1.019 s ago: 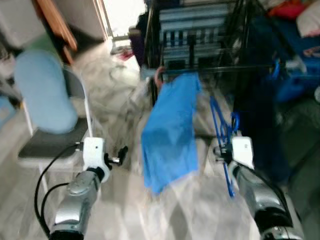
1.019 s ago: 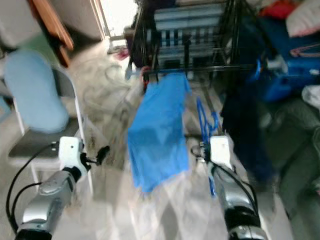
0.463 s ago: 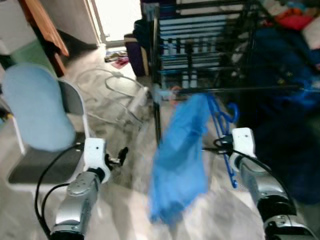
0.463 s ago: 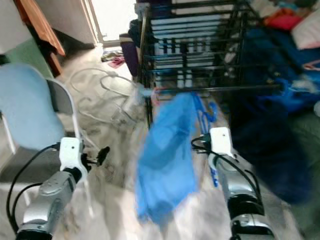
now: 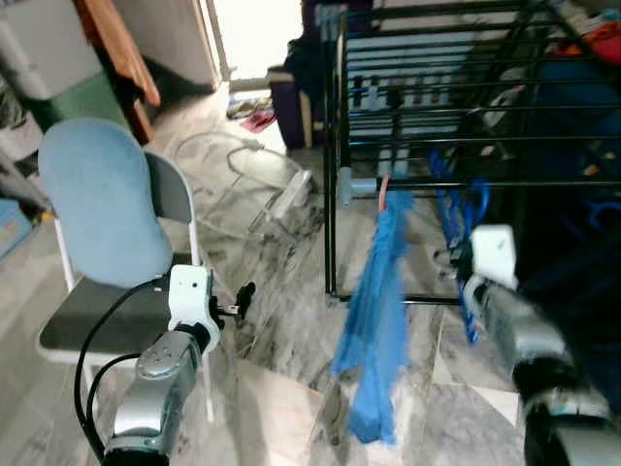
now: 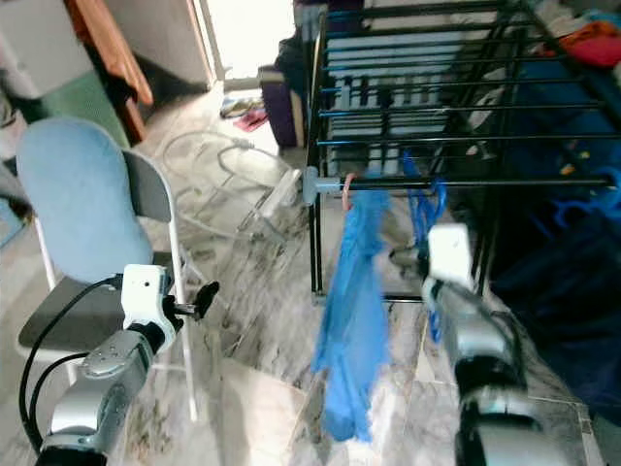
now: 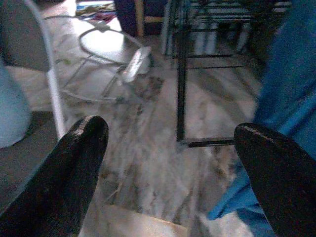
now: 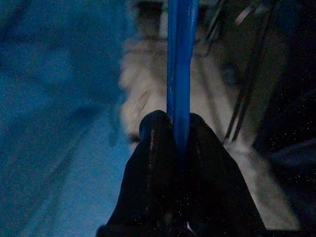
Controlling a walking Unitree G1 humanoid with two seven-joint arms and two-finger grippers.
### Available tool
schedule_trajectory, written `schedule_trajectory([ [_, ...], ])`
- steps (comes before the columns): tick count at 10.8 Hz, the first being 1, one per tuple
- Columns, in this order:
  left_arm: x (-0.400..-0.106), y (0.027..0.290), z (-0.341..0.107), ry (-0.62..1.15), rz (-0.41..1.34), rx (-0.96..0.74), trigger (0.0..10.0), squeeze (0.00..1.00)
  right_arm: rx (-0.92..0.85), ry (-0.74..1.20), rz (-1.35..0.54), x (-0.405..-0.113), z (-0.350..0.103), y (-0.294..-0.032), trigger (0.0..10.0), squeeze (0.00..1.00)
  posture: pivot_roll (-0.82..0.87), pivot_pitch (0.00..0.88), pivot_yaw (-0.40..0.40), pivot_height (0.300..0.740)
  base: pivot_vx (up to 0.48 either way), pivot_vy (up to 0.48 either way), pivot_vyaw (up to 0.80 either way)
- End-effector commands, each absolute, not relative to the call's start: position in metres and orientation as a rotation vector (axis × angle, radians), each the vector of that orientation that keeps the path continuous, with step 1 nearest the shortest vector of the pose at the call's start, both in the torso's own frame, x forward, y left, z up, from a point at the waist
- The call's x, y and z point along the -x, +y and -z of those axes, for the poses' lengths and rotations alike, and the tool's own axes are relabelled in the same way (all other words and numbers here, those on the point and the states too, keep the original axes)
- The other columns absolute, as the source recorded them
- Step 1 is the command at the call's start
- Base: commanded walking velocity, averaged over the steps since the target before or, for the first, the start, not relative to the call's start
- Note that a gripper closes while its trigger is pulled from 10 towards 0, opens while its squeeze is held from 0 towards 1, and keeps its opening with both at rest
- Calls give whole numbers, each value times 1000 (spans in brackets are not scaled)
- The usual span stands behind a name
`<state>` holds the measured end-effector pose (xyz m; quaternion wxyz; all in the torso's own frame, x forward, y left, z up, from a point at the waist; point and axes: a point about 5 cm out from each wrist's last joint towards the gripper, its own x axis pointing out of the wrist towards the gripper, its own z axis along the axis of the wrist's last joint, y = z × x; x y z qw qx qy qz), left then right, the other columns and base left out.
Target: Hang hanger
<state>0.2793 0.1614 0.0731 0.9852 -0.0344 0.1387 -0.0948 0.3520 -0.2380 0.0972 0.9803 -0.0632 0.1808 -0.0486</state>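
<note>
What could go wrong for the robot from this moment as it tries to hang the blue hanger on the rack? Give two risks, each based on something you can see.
1. The right gripper pinches only a thin bar of the blue hanger, so the hanger may twist or slip before its hook settles on the black rack rail.
2. The blue cloth hangs on the same rail right beside the hanger; the arm could brush it and drag it off.

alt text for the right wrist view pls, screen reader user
The right hand is shut on a blue hanger, its two black fingers pinching the thin bar. A blue garment hangs beside it, with dark rack rods over pale marble floor behind.
</note>
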Motion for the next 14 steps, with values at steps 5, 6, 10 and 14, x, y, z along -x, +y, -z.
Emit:
schedule_trajectory([
  [5,-274,162,-77,284,191,59,10000,0,133,354,190,-371,-127,-257,10000,0,-114,0,90,740,0,0,0],
  [6,-273,162,-77,286,191,56,10000,0,124,393,184,-372,-126,-257,10000,0,-108,0,89,740,0,0,0],
  [10,-265,170,-77,318,183,28,10000,0,32,481,184,-371,-114,-250,10000,0,-64,0,88,740,0,0,0],
  [14,-265,173,-80,340,198,-2,10000,0,7,541,162,-361,-92,-247,10000,0,-54,0,106,740,0,0,0],
])
